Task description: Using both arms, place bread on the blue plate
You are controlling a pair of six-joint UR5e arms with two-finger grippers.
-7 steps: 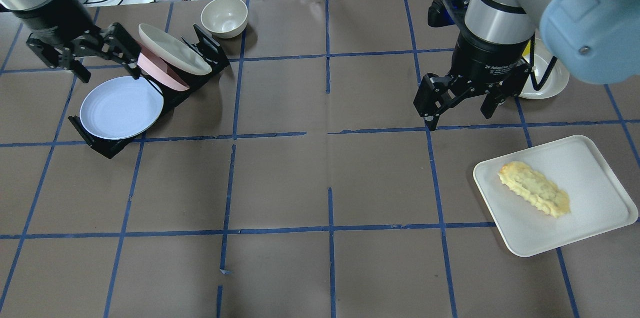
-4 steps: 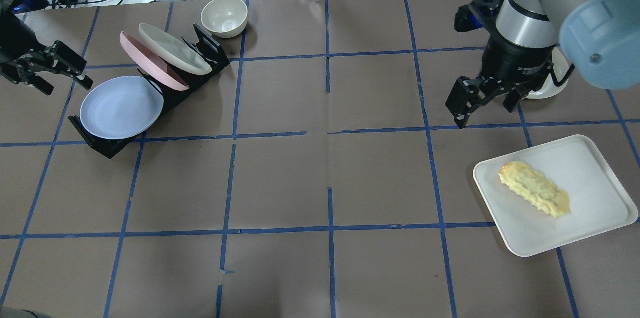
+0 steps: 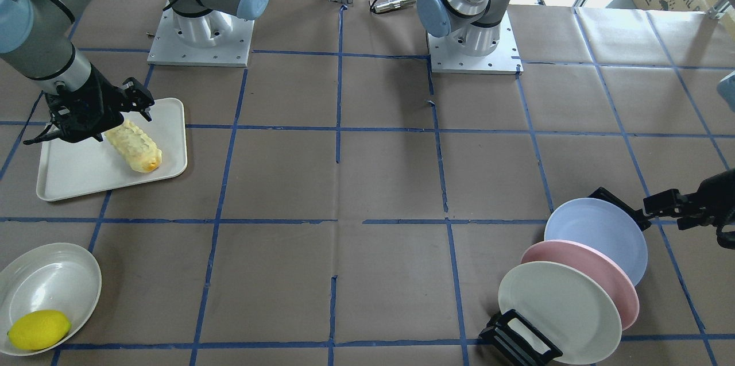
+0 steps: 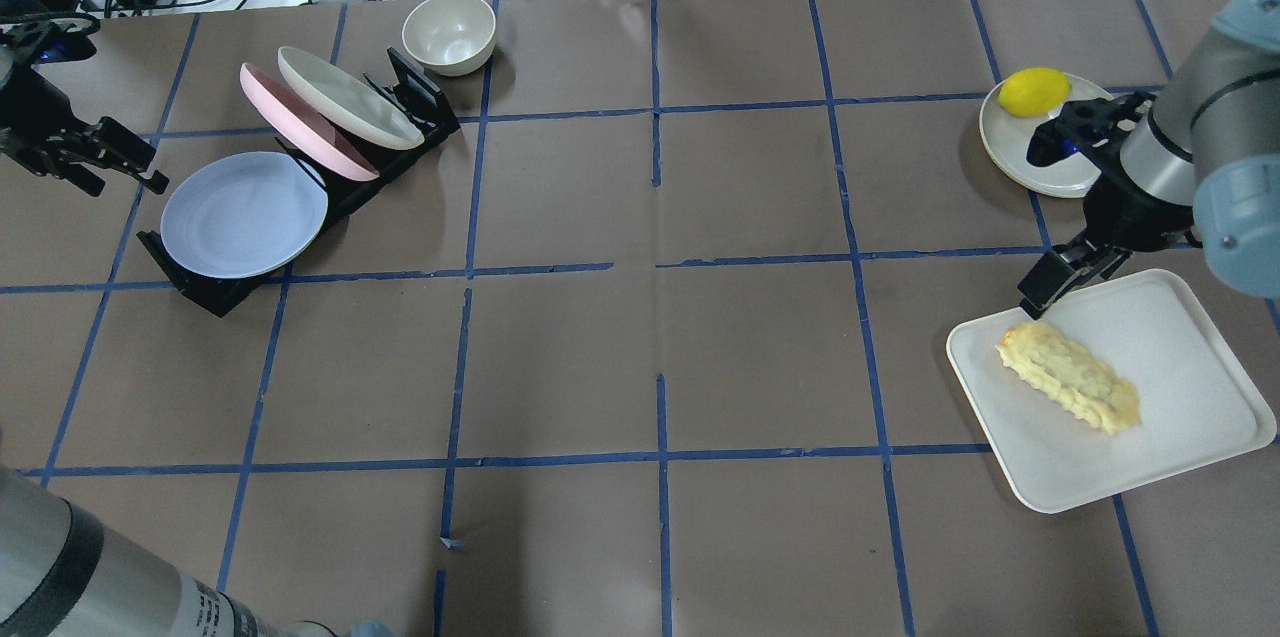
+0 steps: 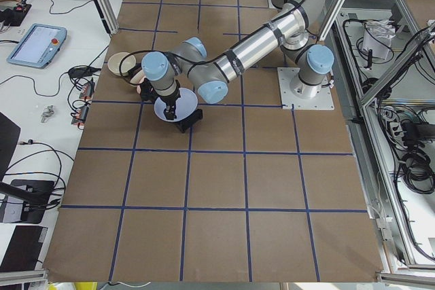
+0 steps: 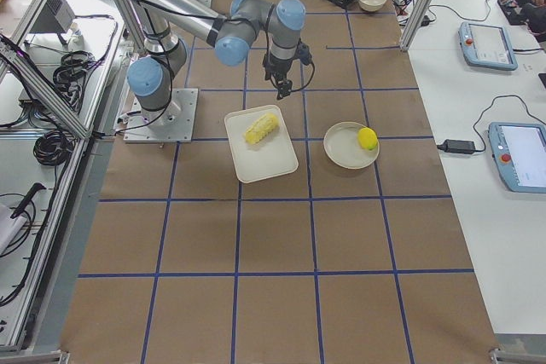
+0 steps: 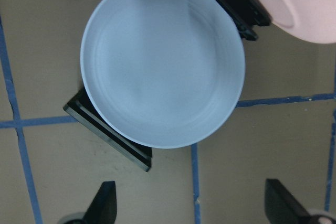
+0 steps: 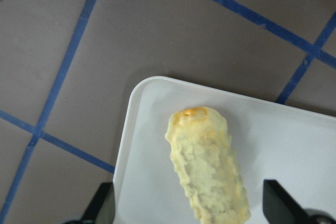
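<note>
Your right tool (image 3: 87,122) hangs with its fingers spread wide over the far left corner of the white tray (image 4: 1180,337), at about 4 o'clock on the table (image 4: 640,357) as the overhead camera sees it. It pinches nothing. The bread (image 4: 1068,377) lies flat on that tray, running slantwise from 10 o'clock to 4 o'clock, with its browner end toward 10 o'clock, just under the tool. In the right wrist view you see both fingertips well apart, one on either side of the roll and clear of it.

Your left tool (image 4: 125,182) is also spread and empty. It sits just beside the blue plate (image 4: 243,214), at the plate's 9 to 10 o'clock, not touching it. The blue plate leans tilted in the near slot of the black rack (image 4: 215,297), at about 10 o'clock on the table. Behind it, toward 1 o'clock, the pink plate (image 4: 300,122) and the off-white plate (image 4: 345,95) lean in the same rack.

A lemon (image 4: 1034,90) rests on a pale dish (image 4: 1050,172) at the tray's 12 o'clock, well apart from the bread.
</note>
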